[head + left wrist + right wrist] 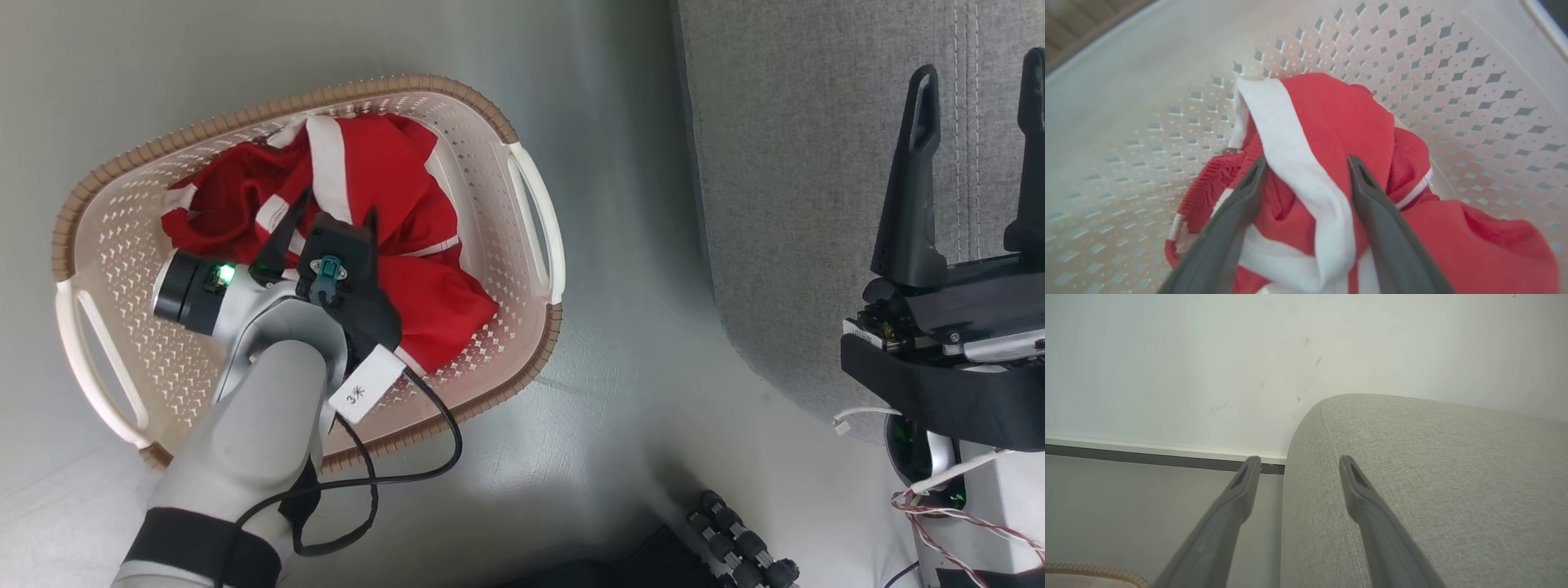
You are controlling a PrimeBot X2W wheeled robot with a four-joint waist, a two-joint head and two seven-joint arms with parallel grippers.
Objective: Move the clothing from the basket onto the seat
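Your left gripper (pixel 1307 160) is down inside the cream-white perforated plastic laundry basket (pixel 122 245), which stands on the pale grey floor (pixel 620 327) to the left of the large grey woven-fabric sofa seat (pixel 800 163). Its two dark fingers are spread wide and sit on either side of a raised fold in the soft red clothing with white trim (pixel 392 188). A broad white band runs up between them. You can see they are not pinching the cloth; whether the tips touch it you cannot tell. All of the clothing lies bunched in the basket, towards the wall nearer the seat, and the far side of the basket floor is bare.

Your right gripper (pixel 980 65) is held over the edge of the seat, fingers spread apart with nothing between them. In the right wrist view they point past the seat's rounded corner towards a pale wall (pixel 1208 355)
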